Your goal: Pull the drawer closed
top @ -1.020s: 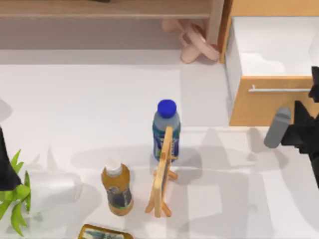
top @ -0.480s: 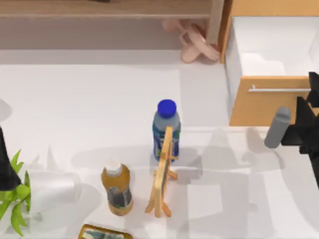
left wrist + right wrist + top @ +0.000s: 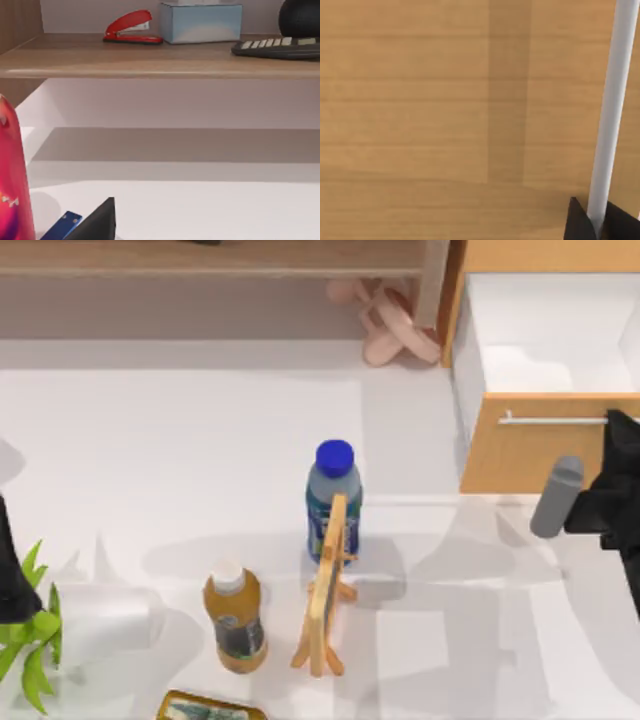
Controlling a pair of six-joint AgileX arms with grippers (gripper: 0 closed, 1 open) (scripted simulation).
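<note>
The drawer (image 3: 520, 455) stands pulled out at the table's right, its white inside open to the top view and its orange-brown front (image 3: 420, 100) facing me. A thin silver handle (image 3: 550, 421) runs across that front. My right gripper (image 3: 618, 430) is at the handle's right end. In the right wrist view its black fingertips (image 3: 580, 222) press on both sides of the bar (image 3: 615, 100), so it is shut on the handle. My left arm (image 3: 10, 570) is parked at the table's left edge, and one dark finger (image 3: 100, 225) of it is in the left wrist view.
A blue-capped bottle (image 3: 333, 495), a wooden stand (image 3: 325, 590) and an orange bottle (image 3: 233, 620) stand mid-table. A pink object (image 3: 385, 325) lies by the shelf post, a plant (image 3: 30, 640) at the left. The shelf (image 3: 150, 60) carries a red stapler (image 3: 129, 27) and a box (image 3: 200, 22).
My right gripper is still at the handle's right end. The drawer and my left arm have not moved.
</note>
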